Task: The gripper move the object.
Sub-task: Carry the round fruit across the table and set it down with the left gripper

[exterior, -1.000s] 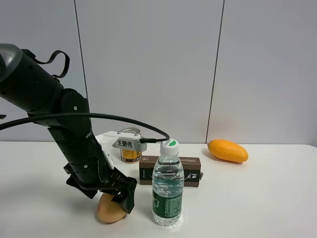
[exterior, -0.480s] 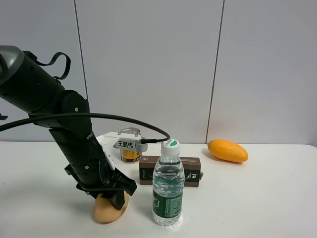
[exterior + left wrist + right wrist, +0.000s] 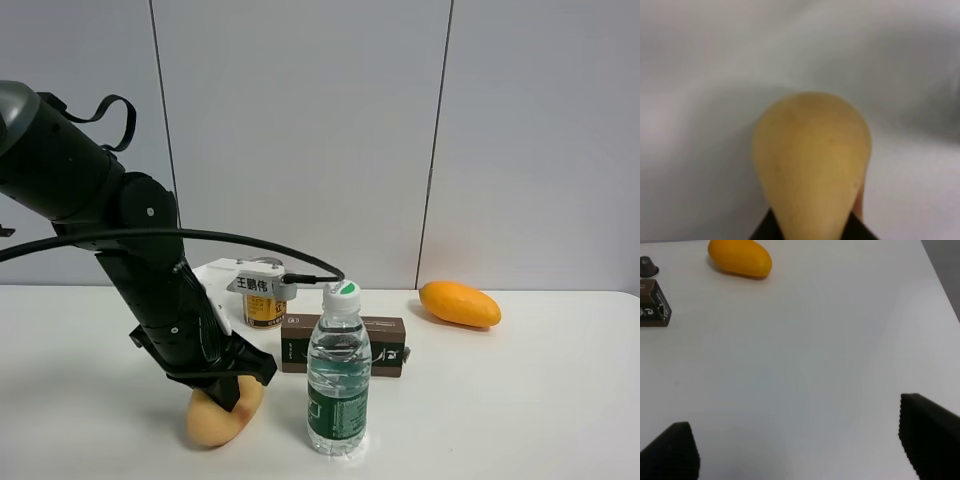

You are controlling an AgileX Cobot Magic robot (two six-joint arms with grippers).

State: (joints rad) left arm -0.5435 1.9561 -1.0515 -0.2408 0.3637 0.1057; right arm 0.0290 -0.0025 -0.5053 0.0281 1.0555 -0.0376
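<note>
The object, a pale peach-tan egg-shaped fruit [image 3: 214,418], is at the front left of the white table [image 3: 520,400], just left of the water bottle. My left gripper [image 3: 233,385], a black claw on a thick black arm, comes down on the fruit from above and is shut on it. In the left wrist view the fruit [image 3: 812,160] fills the middle, with dark fingertips [image 3: 764,231] at its near end. My right gripper [image 3: 800,445] is open and empty above bare table, and it does not show in the exterior view.
A clear water bottle with a white cap marked green on top stands right of the fruit. A dark brown box [image 3: 385,343] and a yellow can [image 3: 264,308] lie behind it. An orange mango [image 3: 459,303] lies at the back right and also shows in the right wrist view [image 3: 740,257].
My left gripper has closed on the fruit and risen slightly. The fruit now lies more tilted and stretched toward the bottle. The right arm's view has no earlier frame.
</note>
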